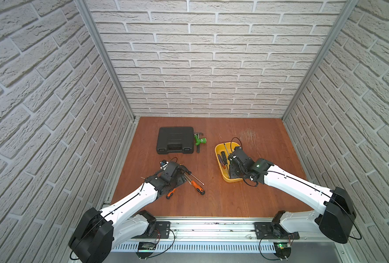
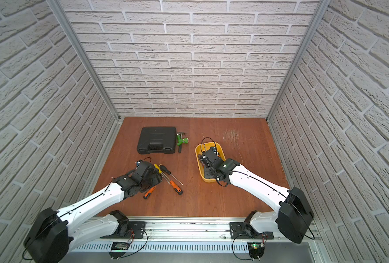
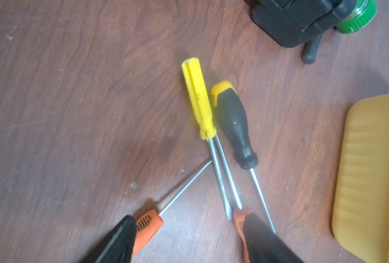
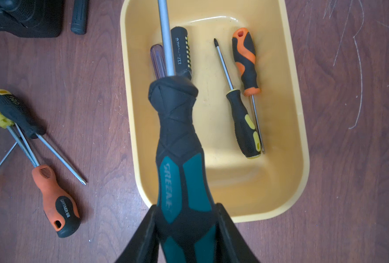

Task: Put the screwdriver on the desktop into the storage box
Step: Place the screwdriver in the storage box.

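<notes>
The reddish desktop (image 1: 234, 200) is being occupied by a black tool case (image 1: 175, 140) at the far left and by the yellow storage box (image 4: 284, 127) right of centre. The right gripper (image 4: 186, 208) is being held over the near end of the storage box, its jaws being pressed onto the handle of a teal-and-black screwdriver (image 4: 177, 141). This screwdriver is being carried above the box with its shaft pointing far. Four smaller screwdrivers (image 4: 246, 61) are being contained on the box floor. The left gripper (image 3: 189, 218) is being held with its jaws apart and nothing clamped, just above a cluster on the near left of the desktop. There a yellow-handled screwdriver (image 3: 198, 100), a black-and-yellow screwdriver (image 3: 232, 123), an orange-handled screwdriver (image 4: 52, 193) and a second orange screwdriver (image 3: 146, 224) are being seen with shafts crossing.
</notes>
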`<action>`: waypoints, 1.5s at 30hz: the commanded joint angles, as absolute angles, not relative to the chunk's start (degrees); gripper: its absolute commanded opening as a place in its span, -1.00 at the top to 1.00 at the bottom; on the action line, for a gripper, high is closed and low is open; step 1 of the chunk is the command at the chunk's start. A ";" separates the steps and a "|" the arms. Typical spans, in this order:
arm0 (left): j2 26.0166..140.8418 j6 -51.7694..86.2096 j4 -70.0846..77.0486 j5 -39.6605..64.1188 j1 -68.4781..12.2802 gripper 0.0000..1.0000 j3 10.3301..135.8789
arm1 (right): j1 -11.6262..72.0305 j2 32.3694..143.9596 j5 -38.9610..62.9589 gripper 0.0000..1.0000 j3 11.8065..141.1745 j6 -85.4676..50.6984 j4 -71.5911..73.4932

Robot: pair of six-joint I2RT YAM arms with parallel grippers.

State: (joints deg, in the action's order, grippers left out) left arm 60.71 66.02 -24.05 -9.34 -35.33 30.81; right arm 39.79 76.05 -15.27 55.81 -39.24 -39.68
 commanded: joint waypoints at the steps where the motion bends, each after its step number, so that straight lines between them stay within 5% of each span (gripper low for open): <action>1: 60.70 65.11 -24.82 -10.19 -35.07 -0.58 32.08 | 39.30 76.60 -15.20 0.95 56.43 -39.70 -38.41; 35: 59.48 65.07 -24.88 -10.37 -34.72 -0.59 30.85 | 35.15 86.10 -12.28 0.92 59.01 -38.01 -40.49; 45: 58.79 65.13 -25.49 -10.54 -34.74 -0.59 30.76 | 34.23 88.01 -12.45 0.22 61.96 -35.43 -41.53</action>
State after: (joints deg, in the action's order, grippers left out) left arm 59.61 65.63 -25.19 -10.02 -35.00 30.81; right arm 34.48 88.64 -12.08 60.16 -36.69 -41.85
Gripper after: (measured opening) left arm 0.794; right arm 0.397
